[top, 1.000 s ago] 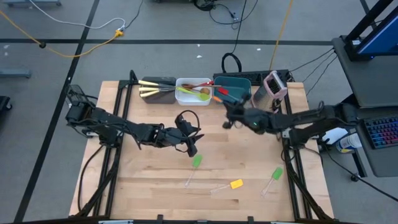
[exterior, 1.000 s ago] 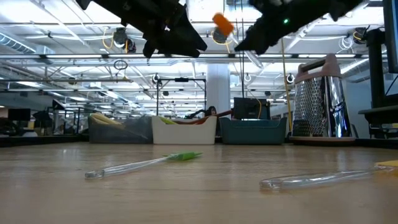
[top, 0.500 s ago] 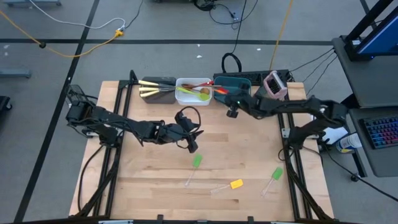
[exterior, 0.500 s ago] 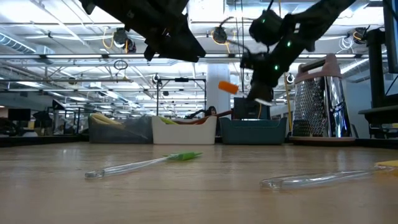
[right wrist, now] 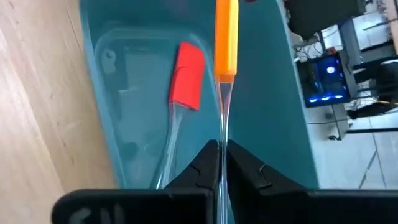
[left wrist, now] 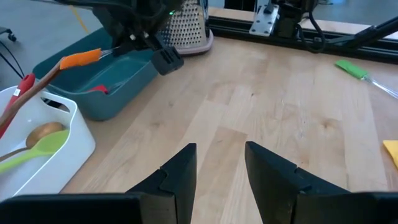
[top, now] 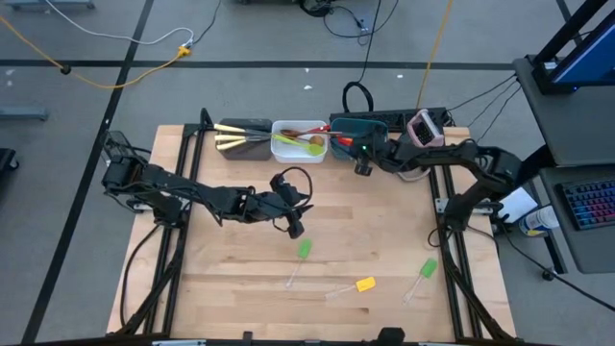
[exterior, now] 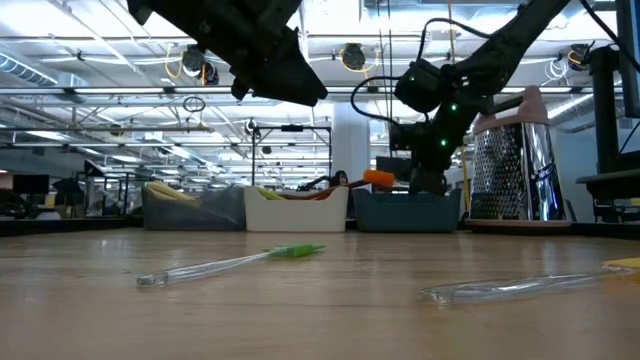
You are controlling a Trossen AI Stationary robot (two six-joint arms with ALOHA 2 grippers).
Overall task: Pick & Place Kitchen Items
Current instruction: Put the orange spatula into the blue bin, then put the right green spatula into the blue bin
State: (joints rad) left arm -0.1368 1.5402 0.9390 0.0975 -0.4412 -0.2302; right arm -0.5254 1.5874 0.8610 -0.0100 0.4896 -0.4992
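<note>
The right gripper was clenched on the clear handle of the orange-headed spatula, holding it over the teal rectangular tub at about one o'clock on the wooden worktop, where a red-headed spatula already lay. To my eye, a clean drop meant lowering the head inside the tub walls before letting go. The left gripper hung released at mid-worktop, near the green-headed spatula.
</note>
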